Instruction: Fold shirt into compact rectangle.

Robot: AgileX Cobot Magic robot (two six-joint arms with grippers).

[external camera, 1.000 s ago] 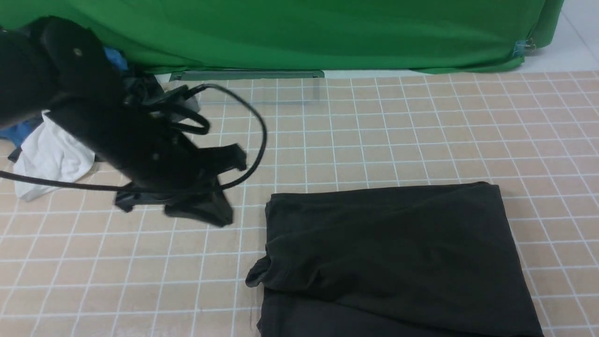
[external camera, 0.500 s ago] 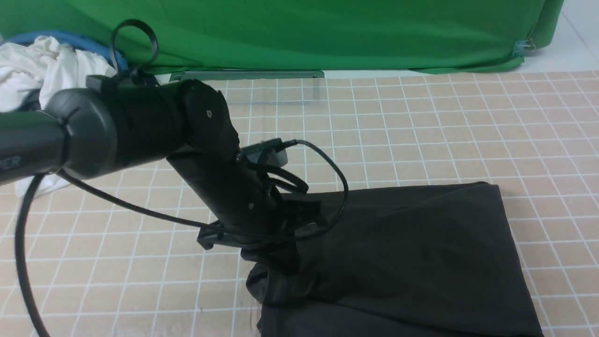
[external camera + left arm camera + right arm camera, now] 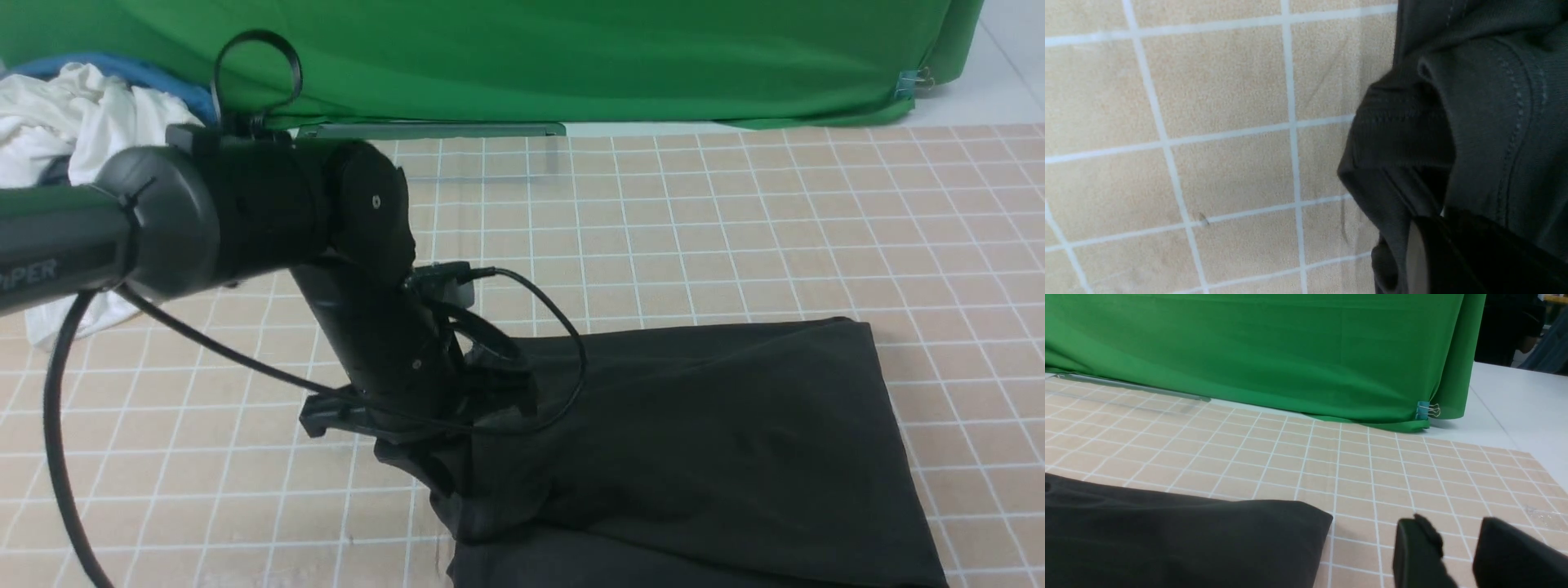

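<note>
The black shirt [image 3: 694, 425] lies folded on the checked mat, on the right half of the front view. Its print is hidden. My left gripper [image 3: 433, 478] points down at the shirt's left edge, where the cloth bunches into a lump. In the left wrist view one black finger [image 3: 1453, 253] rests against a stitched hem fold of the shirt [image 3: 1494, 102]. The other finger is hidden, so the grip is unclear. My right gripper [image 3: 1455, 531] stands open over bare mat, just beside the corner of the shirt [image 3: 1167, 539], with nothing between its fingers. It is out of the front view.
A white garment [image 3: 65, 131] and blue cloth [image 3: 139, 73] are piled at the far left behind my left arm. A green backdrop [image 3: 531, 57] closes the far side, with a clear strip [image 3: 424, 131] at its foot. The arm's cable [image 3: 57, 457] loops down the left.
My left arm has swung right from the open mat onto the shirt's left edge, then shifted slightly left and lower. The cloth there has bunched and pulled toward the near side.
</note>
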